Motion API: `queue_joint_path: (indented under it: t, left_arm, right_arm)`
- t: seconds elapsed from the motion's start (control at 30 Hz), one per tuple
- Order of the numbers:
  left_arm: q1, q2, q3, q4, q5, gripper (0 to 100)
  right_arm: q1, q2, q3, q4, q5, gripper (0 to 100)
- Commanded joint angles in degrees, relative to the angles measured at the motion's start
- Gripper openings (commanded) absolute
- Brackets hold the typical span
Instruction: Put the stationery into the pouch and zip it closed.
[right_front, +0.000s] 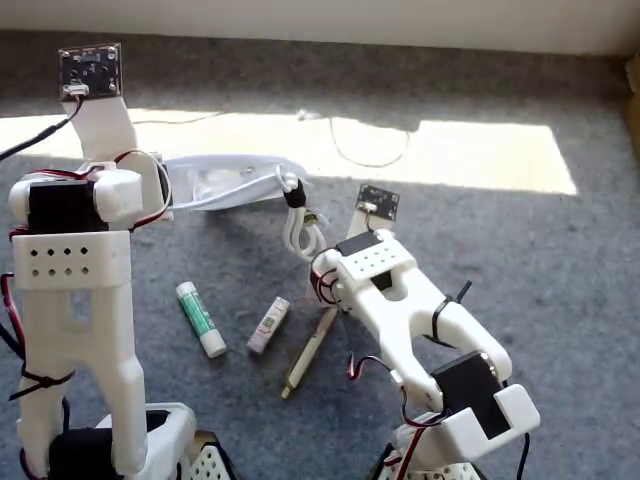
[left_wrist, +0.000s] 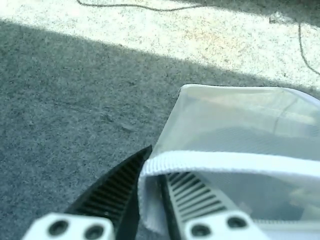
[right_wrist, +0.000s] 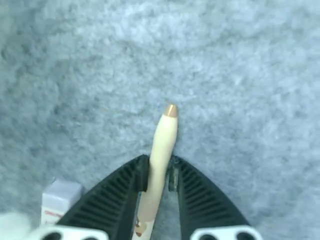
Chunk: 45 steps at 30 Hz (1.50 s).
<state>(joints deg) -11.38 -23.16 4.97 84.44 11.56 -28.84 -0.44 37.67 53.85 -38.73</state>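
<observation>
Grey carpet (right_front: 560, 280): the surface under both arms; all loose stationery lies on it
White mesh pouch (left_wrist: 240, 130): held up above the carpet, stretching away from the left gripper's tips toward the right arm; its mouth is unzipped, and I cannot tell whether anything is inside
Left gripper (left_wrist: 156, 164): pinching the pouch's woven rim, one jaw outside the mesh and the other inside the mouth, so that end of the opening is held
Right gripper (right_wrist: 159, 161): well apart from the pouch, pointing down at the carpet, jaws drawn in against both sides of the beige pen
Beige pen (right_wrist: 164, 135): runs lengthwise between the right gripper's jaws, its bronze tip sticking out past the fingertips; I cannot tell whether it is off the carpet
Glue stick (right_front: 200, 318): on the carpet between the two arms, farther from the right gripper than the small block, untouched
Small white block (right_front: 268, 325): probably an eraser, just beside the right gripper on the side facing the left arm, untouched
Done: pouch rim gripped, pen gripped
Left: all three items sit outside the pouch; the pen must be carried in, then the glue stick and block, then the zip drawn shut
Stage: early, first item only
</observation>
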Motion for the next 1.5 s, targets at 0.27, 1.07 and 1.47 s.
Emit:
queue_joint_path:
  t: [0.27, 1.07, 1.47]
  left_arm:
    - [-0.5, 0.7, 0.0, 0.1, -0.3, 1]
    - [-0.5, 0.7, 0.2, 0.1, -0.3, 1]
    - [-0.5, 0.7, 0.2, 0.1, -0.3, 1]
  right_arm:
    - [4.3, -3.2, -1.5, 7.3, 3.7, 6.6]
    - [4.2, -1.8, -0.6, 5.4, 5.7, 7.0]
    - [2.3, -2.3, -4.2, 7.3, 5.5, 7.0]
